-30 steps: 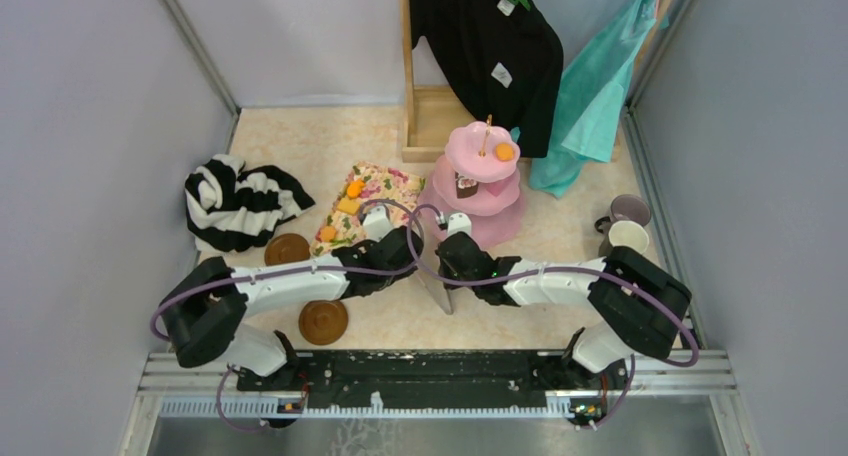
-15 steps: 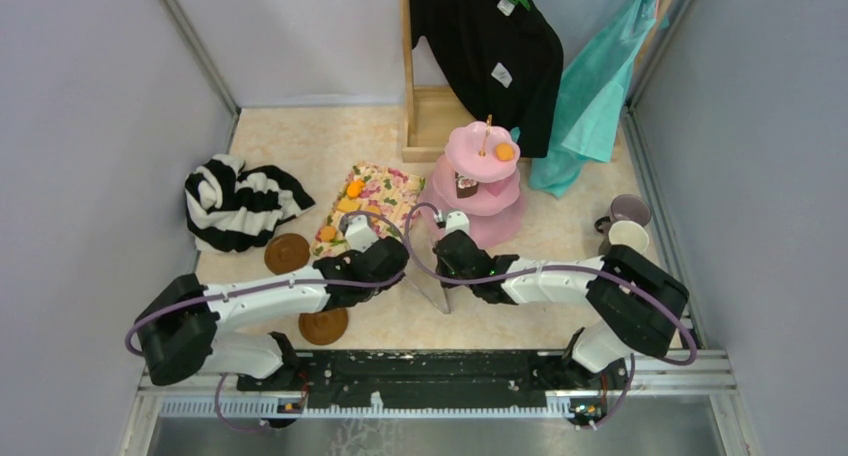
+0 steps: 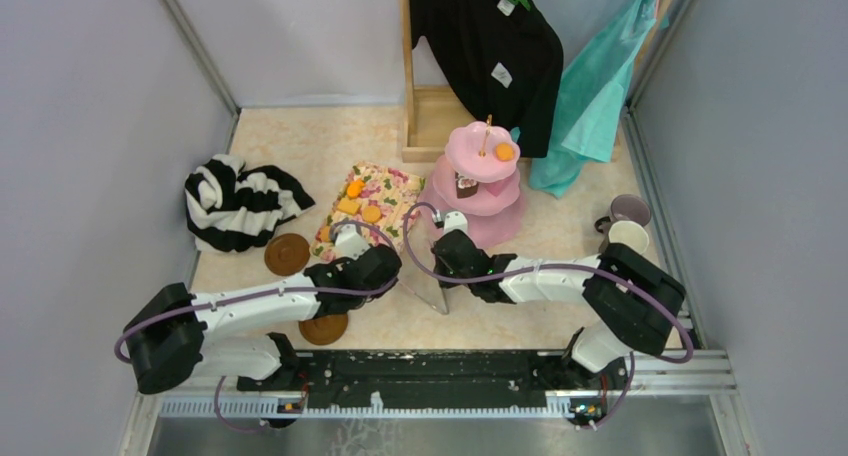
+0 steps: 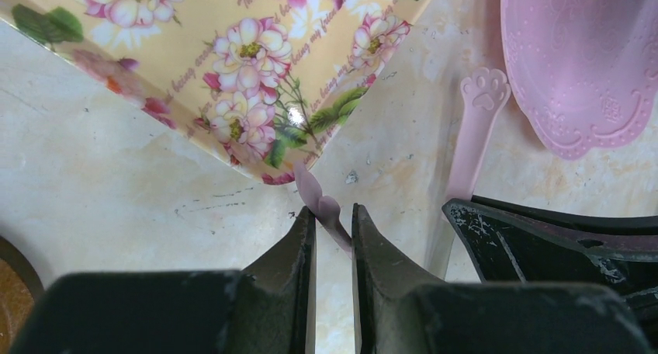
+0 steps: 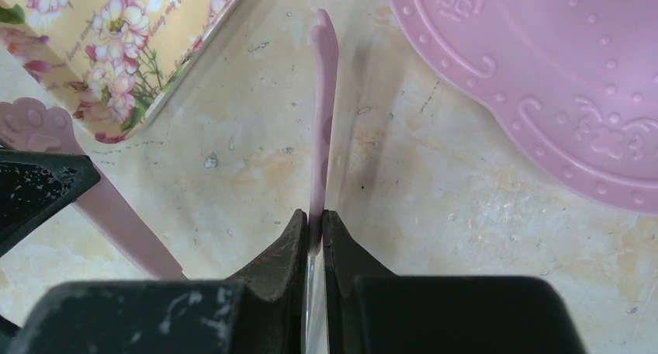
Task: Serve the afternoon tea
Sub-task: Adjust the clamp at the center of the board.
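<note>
Low in the top view, a round brown saucer peeks out from under the left arm. Mid-frame, the left gripper and right gripper are each pinched tight on one arm of what look like thin pink paw-tipped plastic tongs. The tongs' long axis runs up-frame, with the paws toward the floral-print tray.

On that tray, left of centre, lie the small orange and yellow toy pastries. They are probably light, rigid and a little slick, so best nipped gently across their sides.

Beyond, at upper centre, the pink three-tier plastic cake stand stands upright, its axis vertical. It is likely tippy, so it should be loaded softly. The cream mug and lilac mug sit at the right.
</note>
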Motion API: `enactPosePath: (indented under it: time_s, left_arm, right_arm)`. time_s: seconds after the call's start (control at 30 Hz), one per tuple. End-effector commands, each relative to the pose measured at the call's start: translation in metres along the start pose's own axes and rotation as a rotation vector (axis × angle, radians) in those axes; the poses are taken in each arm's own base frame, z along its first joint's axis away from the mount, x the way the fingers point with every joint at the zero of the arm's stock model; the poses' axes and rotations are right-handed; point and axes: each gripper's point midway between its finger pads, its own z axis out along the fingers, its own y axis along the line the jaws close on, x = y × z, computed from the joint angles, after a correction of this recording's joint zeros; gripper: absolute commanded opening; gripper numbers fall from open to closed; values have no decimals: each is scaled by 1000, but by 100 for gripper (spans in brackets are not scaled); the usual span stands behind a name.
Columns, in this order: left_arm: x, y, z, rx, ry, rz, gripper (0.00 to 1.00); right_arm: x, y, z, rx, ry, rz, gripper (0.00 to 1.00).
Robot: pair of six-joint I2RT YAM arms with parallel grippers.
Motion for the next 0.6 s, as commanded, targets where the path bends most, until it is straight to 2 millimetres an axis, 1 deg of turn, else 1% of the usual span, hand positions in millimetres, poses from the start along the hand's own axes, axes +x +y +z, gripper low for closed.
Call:
enactPosePath:
  time_s: [0.0, 0.13, 0.27, 0.37, 0.47, 0.57]
  left_arm:
    - [15, 49, -8, -132, 51, 144, 14]
    - [14, 50, -7, -139, 47, 138, 14]
    - [13, 39, -2, -129, 34, 153, 15]
    - [7, 28, 3, -135, 6, 164, 21]
    - [3, 18, 8, -124, -21, 167, 27]
    - [0, 4, 14, -93, -46, 167, 33]
  right_arm:
    - [9, -51, 3, 208, 28, -54, 0]
    - [9, -52, 3, 208, 27, -52, 0]
    - [8, -46, 5, 180, 32, -57, 0]
    - [4, -41, 5, 159, 28, -65, 0]
    - [5, -38, 6, 144, 35, -76, 0]
    - [7, -33, 9, 116, 48, -87, 0]
